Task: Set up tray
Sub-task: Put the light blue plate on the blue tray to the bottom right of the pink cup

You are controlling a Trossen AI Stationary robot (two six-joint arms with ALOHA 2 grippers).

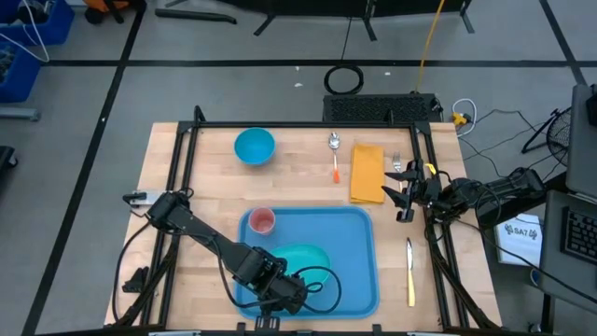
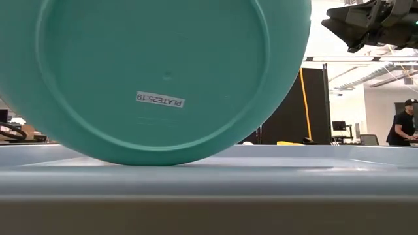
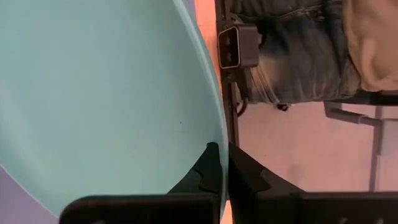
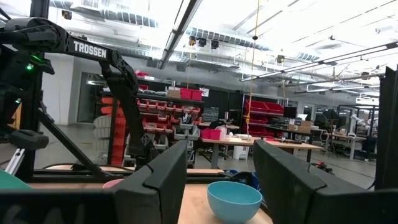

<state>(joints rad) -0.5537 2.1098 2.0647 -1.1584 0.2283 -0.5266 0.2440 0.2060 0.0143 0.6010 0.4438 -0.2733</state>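
holding teal plate [image 1: 303,259] on edge over the tray [image 1: 359,245].
left hand [image 1: 284,297] clamped on plate rim, tray directly beneath; right hand [image 1: 407,194] partly open, empty, beside tray.

A light-blue tray [image 1: 359,252] is seen on the pale wood-grain table [image 1: 196,168]. A teal plate [image 2: 157,72] with a small white label is seen on the tray, and a pink cup [image 1: 262,221] at its far left corner. Toward the table's far edge a blue bowl [image 1: 254,146], an orange-handled spoon [image 1: 335,159] and a yellow-orange napkin [image 1: 367,173] are seen. The arms are dark.
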